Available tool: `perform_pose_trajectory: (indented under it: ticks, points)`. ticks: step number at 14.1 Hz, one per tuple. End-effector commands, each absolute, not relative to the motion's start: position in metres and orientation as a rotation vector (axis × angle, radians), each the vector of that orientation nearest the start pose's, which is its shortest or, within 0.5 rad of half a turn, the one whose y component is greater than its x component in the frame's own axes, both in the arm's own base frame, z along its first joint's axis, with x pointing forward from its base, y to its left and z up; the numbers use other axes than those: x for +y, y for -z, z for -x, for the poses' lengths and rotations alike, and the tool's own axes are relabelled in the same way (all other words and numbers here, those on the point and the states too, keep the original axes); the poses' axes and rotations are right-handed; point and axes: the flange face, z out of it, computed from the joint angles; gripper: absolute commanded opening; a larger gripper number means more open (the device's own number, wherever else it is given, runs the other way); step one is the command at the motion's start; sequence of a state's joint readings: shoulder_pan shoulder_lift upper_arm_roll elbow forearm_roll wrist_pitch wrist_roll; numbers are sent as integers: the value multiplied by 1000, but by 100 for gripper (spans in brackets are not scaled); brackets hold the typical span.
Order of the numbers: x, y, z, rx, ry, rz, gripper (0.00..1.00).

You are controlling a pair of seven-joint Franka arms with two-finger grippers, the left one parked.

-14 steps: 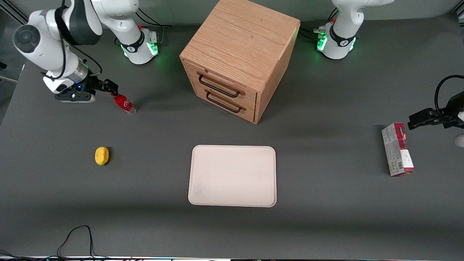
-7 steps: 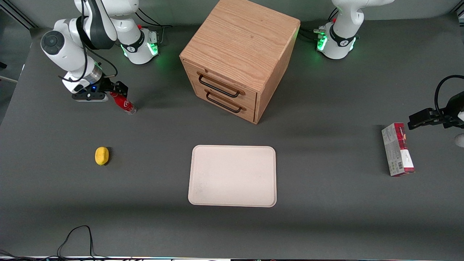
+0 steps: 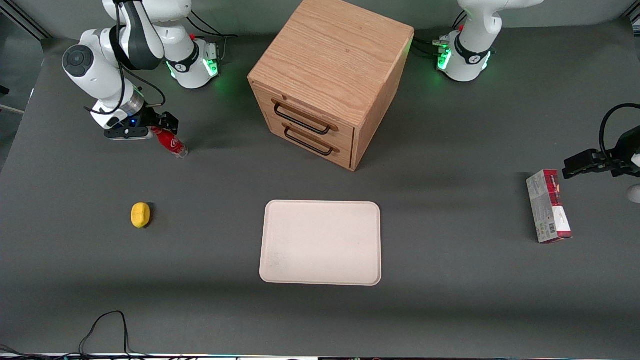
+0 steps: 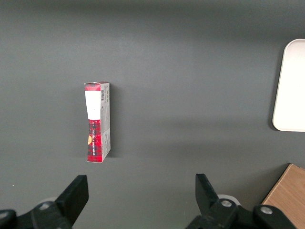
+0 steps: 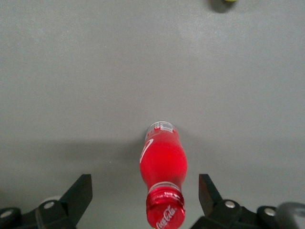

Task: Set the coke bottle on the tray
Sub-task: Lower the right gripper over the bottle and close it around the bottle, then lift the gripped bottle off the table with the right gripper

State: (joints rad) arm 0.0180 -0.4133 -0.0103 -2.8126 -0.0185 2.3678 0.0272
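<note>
Two black fingers of the pincer stand spread wide, one on each side of the coke bottle, gripping nothing; its red cap sits between them with a clear gap on both sides. On the front view the pincer hangs at the cap end of the coke bottle, which stands on the grey tabletop toward the working arm's end. From the bottle, the cream tray lies at about four o'clock, well apart, nearer the front camera. A yellow lemon rests near seven o'clock from the bottle.
</note>
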Motion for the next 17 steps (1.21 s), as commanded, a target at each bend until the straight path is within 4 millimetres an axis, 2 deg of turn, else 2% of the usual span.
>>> perform_pose_trajectory:
  ticks: [1, 4, 5, 11, 14, 17]
  points:
    - [-3, -309, -344, -20, -24, 3150, 72]
    - [-9, -307, -343, 11, -34, 3142, 12]
    - [-12, -307, -344, 26, -32, 3137, 0]
    - [-20, -303, -345, 51, -63, 3131, 0]
    - [-28, -317, -358, 78, -67, 3130, 0]
    - [-39, -331, -383, 118, -58, 3132, 0]
